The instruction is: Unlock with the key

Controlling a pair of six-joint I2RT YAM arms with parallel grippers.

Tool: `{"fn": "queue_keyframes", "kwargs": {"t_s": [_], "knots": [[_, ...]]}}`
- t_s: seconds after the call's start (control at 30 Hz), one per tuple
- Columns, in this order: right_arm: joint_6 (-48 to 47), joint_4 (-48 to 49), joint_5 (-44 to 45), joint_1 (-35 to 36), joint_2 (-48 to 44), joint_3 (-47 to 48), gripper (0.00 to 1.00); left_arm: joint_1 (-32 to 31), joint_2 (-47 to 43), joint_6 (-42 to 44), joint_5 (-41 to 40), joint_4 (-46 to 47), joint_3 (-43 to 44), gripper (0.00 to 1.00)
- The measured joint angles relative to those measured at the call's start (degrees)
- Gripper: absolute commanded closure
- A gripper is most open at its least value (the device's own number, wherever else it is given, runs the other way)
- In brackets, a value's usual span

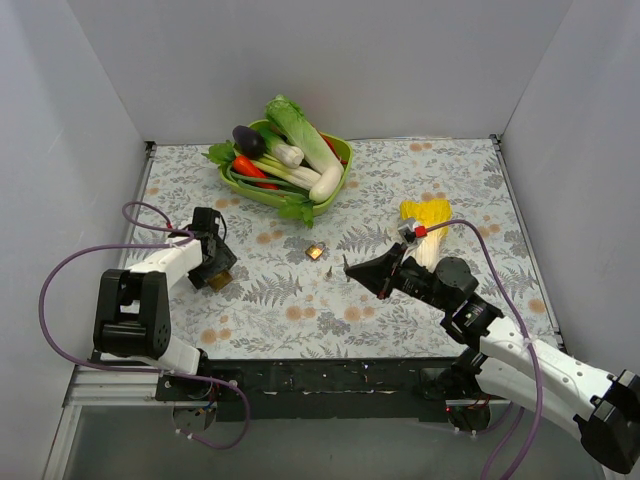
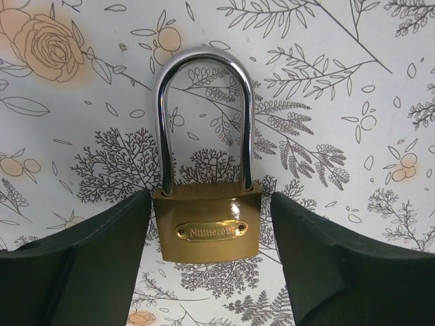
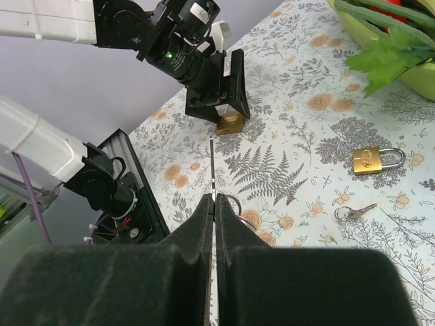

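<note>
The key (image 3: 212,163) is a thin grey blade seen edge-on, sticking out ahead of my right gripper (image 3: 214,198), which is shut on it; its ring hangs beside the fingers. In the top view my right gripper (image 1: 352,270) holds the key (image 1: 345,266) above the middle of the table, pointing left. The larger brass padlock with a silver shackle (image 2: 207,224) lies flat between the fingers (image 2: 88,258) of my left gripper (image 2: 211,207). The jaws stand open on either side of its body with narrow gaps. My left gripper (image 1: 216,266) sits at the left over that padlock (image 1: 221,281).
A small brass padlock (image 1: 315,251) lies mid-table, also seen as the small padlock (image 3: 374,159), with a second key on a ring (image 3: 355,212) near it. A green bowl (image 1: 342,152) of vegetables stands at the back. A yellow object (image 1: 426,214) lies at the right. White walls enclose the table.
</note>
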Motion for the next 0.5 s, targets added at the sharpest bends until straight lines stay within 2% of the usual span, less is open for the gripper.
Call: {"fn": "queue_keyframes", "kwargs": {"t_s": [0.5], "knots": [[0.02,0.04,-0.22,0.0,0.7,0.0,0.99,0.9,-4.5,-0.81,1.79,7.15,-5.25,0.31]]}}
